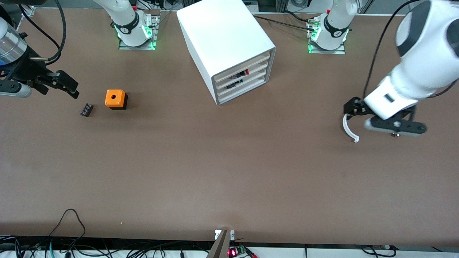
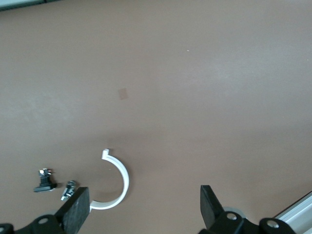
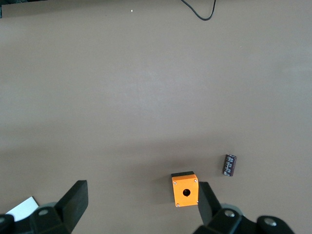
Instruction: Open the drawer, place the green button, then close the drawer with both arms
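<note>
Table (image 1: 229, 172): we see a matte brown top, smooth and evenly coloured, with cables hanging along the edge nearest the front camera.

Cabinet (image 1: 224, 39): a big white box with rounded corners and a smooth plastic skin, standing between the two arm bases, its four stacked fronts turned at an angle toward the left arm's end.

Drawer (image 1: 240, 87): the third front from the top, a long shallow white tray, sits flush with the others. We make out a small dark part with a green spot through its front, but we cannot tell what it is.

Tray front above it (image 1: 239, 76): shows a small red part.

Orange cube (image 1: 115, 99): a boxy orange top with a round hole, on a black base, toward the right arm's end of the table.

Ribbed chip (image 1: 86, 109): flat, dark and ridged, just beside the cube and slightly nearer the front camera.

Right gripper (image 1: 70, 87): over the table near the chip; its wrist view shows the black fingers (image 3: 73, 202) spread wide, holding nothing.

Left gripper (image 2: 144, 207): over the left arm's end; fingers wide apart, a curved white plastic hook (image 2: 117, 183) on the table below.

Only in the left wrist view: two tiny dark and metallic bits (image 2: 45, 180) on the table beside the hook.
</note>
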Controlling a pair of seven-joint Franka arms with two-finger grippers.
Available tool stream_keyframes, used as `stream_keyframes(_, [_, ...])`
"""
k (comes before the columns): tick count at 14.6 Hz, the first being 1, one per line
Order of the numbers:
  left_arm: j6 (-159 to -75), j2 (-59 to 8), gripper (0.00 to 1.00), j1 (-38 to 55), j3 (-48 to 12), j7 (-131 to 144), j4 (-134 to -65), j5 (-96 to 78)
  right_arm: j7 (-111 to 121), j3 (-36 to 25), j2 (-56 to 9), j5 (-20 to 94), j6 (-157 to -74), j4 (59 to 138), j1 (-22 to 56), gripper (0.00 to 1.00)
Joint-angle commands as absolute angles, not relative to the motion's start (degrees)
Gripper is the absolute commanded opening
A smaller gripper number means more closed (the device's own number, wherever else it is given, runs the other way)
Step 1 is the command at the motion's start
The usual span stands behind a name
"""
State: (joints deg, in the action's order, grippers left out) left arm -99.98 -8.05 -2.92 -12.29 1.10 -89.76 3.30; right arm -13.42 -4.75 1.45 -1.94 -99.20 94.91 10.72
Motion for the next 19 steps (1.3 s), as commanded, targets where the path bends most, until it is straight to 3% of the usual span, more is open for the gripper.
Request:
stream_keyframes(1, [-104.67, 1.57, 1.0, 1.83, -3.19, -1.84, -101.59, 0.09, -13.1, -4.75, 2.46, -1.67, -99.32, 95.62, 10.38, 1.0])
stream_keyframes(2, [-105.2, 2.19, 1.0, 2.63, -1.69, -1.93, -102.04, 0.09, -12.83, -3.96, 2.46, -1.76, -99.32, 95.62, 8.8, 1.0])
stream_keyframes(4, [-104.77, 2.2, 1.0, 3.68, -1.06, -2.46, -101.43, 0.87, -12.92, 3.22, 2.46, -1.67, -99.32, 95.62, 2.22, 1.0])
stream_keyframes(6, [-98.99, 1.24, 1.0, 3.52, -1.14, -3.42, -99.33, 0.88, -13.36, 3.52, 2.46, -1.67, -99.32, 95.54, 1.93, 1.0])
stream_keyframes(9, [-98.27, -1.58, 1.0, 3.51, -1.58, -3.34, -94.93, 0.97, -13.36, 3.52, 2.55, -1.58, -98.88, 95.45, 1.93, 1.0])
stream_keyframes(19, [-98.09, -1.67, 1.0, 3.6, -1.67, -3.25, -94.83, 0.97, -12.74, 3.34, 2.46, -1.23, -96.15, 93.87, 1.93, 1.0])
